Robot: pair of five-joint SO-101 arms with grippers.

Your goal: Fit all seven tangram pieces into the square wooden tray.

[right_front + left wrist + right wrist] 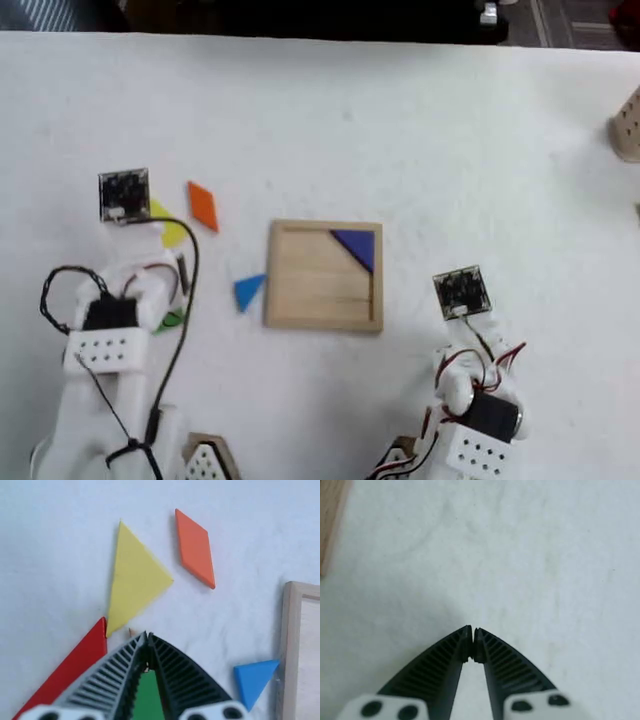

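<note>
Left gripper (148, 636) closed, red piece (75, 667) alongside

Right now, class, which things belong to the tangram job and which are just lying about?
Job: wooden tray, dark blue triangle inside it, orange parallelogram, yellow triangle, light blue triangle, red piece, green piece.
Lying about: perforated wooden block, far right.

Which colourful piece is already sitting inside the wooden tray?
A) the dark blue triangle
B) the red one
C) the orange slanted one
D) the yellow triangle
A: the dark blue triangle lies in a corner of the wooden tray, while the orange piece, the yellow triangle and the red piece lie on the table outside it.
</note>
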